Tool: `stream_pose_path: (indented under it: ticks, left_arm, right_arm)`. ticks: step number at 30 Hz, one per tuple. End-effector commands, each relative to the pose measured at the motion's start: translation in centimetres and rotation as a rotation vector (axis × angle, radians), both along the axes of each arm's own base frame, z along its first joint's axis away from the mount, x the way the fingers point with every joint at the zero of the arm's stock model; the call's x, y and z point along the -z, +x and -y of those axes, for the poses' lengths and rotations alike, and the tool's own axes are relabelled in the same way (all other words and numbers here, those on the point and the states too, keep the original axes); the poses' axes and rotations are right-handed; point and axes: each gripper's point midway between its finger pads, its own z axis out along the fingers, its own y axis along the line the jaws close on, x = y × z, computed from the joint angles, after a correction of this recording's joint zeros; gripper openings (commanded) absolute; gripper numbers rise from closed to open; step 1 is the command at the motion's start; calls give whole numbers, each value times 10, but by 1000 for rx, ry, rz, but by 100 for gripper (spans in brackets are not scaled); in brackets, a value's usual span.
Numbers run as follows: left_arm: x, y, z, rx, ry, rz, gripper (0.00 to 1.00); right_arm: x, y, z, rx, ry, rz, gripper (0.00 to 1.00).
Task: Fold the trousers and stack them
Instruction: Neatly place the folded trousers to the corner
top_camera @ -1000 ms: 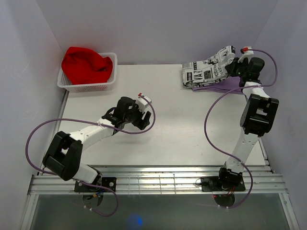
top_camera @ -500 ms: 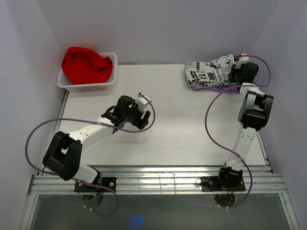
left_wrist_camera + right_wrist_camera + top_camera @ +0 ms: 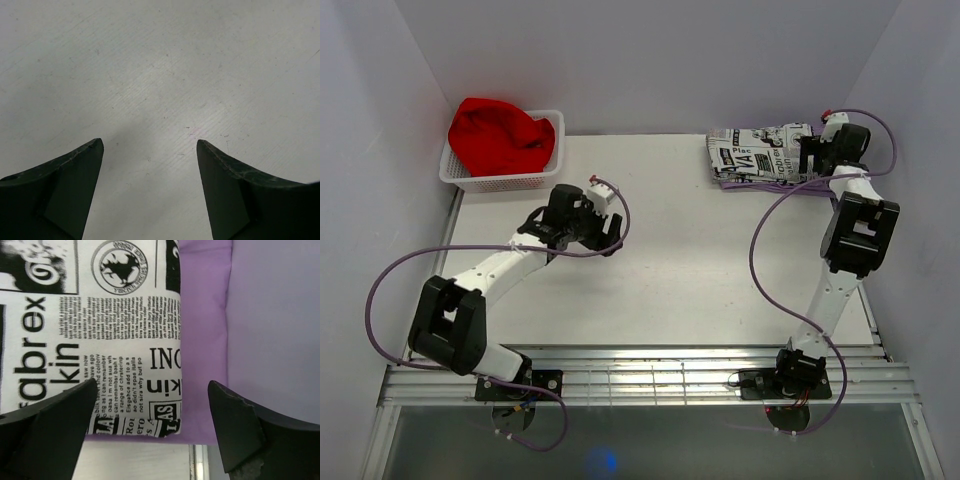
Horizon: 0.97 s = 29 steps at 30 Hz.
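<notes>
Trousers (image 3: pixel 760 153) are seen folded into a flat rectangular pad: white woven cloth w/ black newsprint text & pics. They are laid on a smooth lilac cloth (image 3: pixel 205 340) at the far right corner of the matt, lightly scratched worktop (image 3: pixel 700 250). A lumpy red cloth (image 3: pixel 500 135) is heaped in a white lattice basket (image 3: pixel 505 180), far left. R pincer (image 3: pixel 150 385) is held wide open over the trousers' edge, nothing gripped. L pincer (image 3: pixel 149 141) is spread wide over bare worktop, nothing held.
</notes>
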Motion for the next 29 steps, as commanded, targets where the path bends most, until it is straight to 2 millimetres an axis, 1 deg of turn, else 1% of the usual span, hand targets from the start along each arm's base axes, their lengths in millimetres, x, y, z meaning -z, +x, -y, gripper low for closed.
stream_pose_path:
  ticks: [1, 2, 3, 4, 5, 6, 7, 8, 9, 10, 11, 12, 13, 14, 15, 16, 18, 19, 20, 21, 22, 23, 24, 25, 26, 27, 29]
  left_arm:
    - [-35, 1, -2, -6, -123, -70, 88]
    - [-43, 9, -12, -52, -162, -96, 95]
    - [-42, 10, -16, -57, -172, -130, 97]
    - [-47, 11, -19, -56, -187, -137, 98]
    - [-57, 23, -29, -82, -187, -114, 98]
    - [-52, 24, -35, -99, -172, -145, 98]
    - [-54, 28, -39, -110, -163, -153, 98]
    - [-55, 33, -48, -132, -157, -165, 98]
    - [-64, 38, -52, -139, -153, -175, 98]
    - [-56, 43, -57, -133, -136, -193, 98]
    - [-56, 49, -67, -153, -139, -206, 98]
    - [-58, 51, -72, -160, -140, -216, 98]
    - [-52, 54, -76, -171, -140, -232, 98]
    - [-50, 56, -83, -187, -143, -239, 98]
    - [-46, 55, -86, -190, -135, -250, 98]
    - [-38, 54, -89, -196, -125, -263, 98]
    - [-32, 50, -92, -195, -119, -264, 98]
    - [-18, 39, -94, -195, -109, -294, 98]
    - [-18, 35, -96, -205, -108, -282, 98]
    - [-14, 33, -98, -222, -98, -270, 98]
    - [2, 20, -101, -231, -90, -306, 98]
    - [0, 14, -101, -227, -90, -295, 98]
    - [2, 11, -103, -231, -85, -285, 98]
    - [2, 7, -104, -233, -82, -278, 98]
    - [9, 0, -106, -238, -77, -284, 98]
    - [0, -1, -105, -237, -86, -242, 98]
    - [-1, -7, -105, -236, -98, -232, 98]
  right_arm:
    - [-112, -3, -15, -105, -49, 144, 90]
    - [-129, -4, -21, -125, -50, 162, 90]
    - [-131, -11, -27, -146, -31, 134, 90]
    - [-150, -17, -39, -202, -13, 154, 90]
    - [-161, -23, -45, -233, -18, 158, 90]
    - [-168, -29, -52, -262, -6, 157, 90]
    - [-181, -45, -68, -322, 23, 146, 90]
    - [-185, -53, -75, -355, 32, 136, 90]
    - [-192, -62, -82, -384, 49, 128, 90]
    - [-198, -82, -96, -426, 92, 90, 90]
    - [-200, -93, -103, -446, 115, 73, 90]
    - [-198, -105, -111, -481, 131, 45, 90]
    - [-206, -123, -124, -533, 158, 39, 90]
    - [-194, -142, -133, -550, 206, -30, 90]
    - [-174, -158, -139, -568, 239, -90, 90]
    - [-176, -176, -147, -586, 259, -99, 90]
    - [-154, -206, -159, -613, 308, -166, 90]
    - [-134, -231, -168, -631, 334, -203, 90]
    - [-127, -236, -170, -632, 327, -189, 90]
    - [-119, -245, -172, -627, 327, -190, 90]
    - [-104, -264, -175, -606, 340, -213, 90]
    - [-98, -270, -176, -602, 333, -212, 90]
    - [-102, -275, -177, -603, 307, -184, 90]
    - [-96, -280, -176, -593, 299, -189, 90]
    - [-84, -289, -178, -592, 308, -211, 90]
    - [-85, -294, -180, -594, 297, -202, 90]
    - [-76, -301, -180, -578, 304, -217, 90]
